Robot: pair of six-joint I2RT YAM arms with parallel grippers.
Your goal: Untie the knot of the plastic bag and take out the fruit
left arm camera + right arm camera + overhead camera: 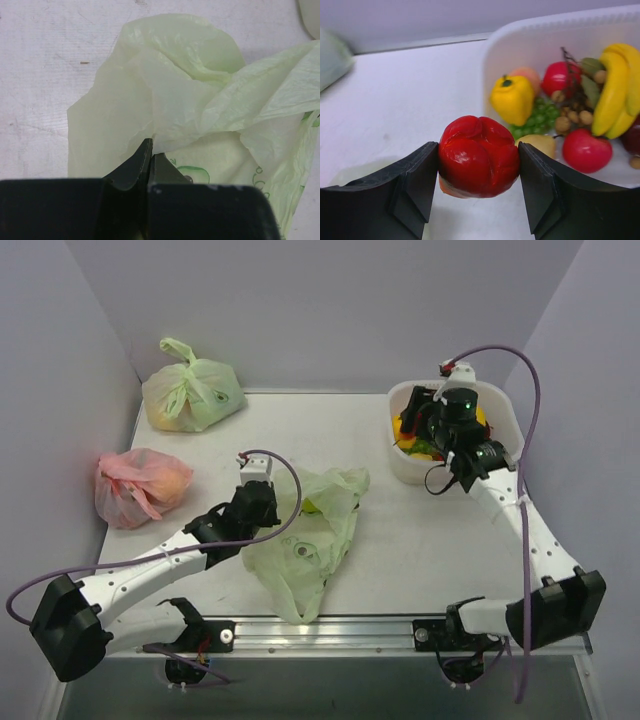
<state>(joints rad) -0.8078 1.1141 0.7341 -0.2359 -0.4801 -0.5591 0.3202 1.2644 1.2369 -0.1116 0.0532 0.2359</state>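
We judge the task well along. The plastic bag (318, 540) lies slack and open in the middle of the table (410, 540), and we see no knot, so the untying looks done. Most of the fruit sits in the white tub (505, 405) at the far right: a yellow bell-like fruit (512, 98), bananas (615, 85) and a tan berry cluster (570, 114). The right gripper (478, 170) pinches a small red fruit (479, 150) by the tub's left rim, not yet dropped in. The left gripper (151, 152) is pressed together at the bag's left edge; whether it nips any film we cannot tell. A yellowish-green patch (312, 506) inside the bag may be one fruit left to take out.
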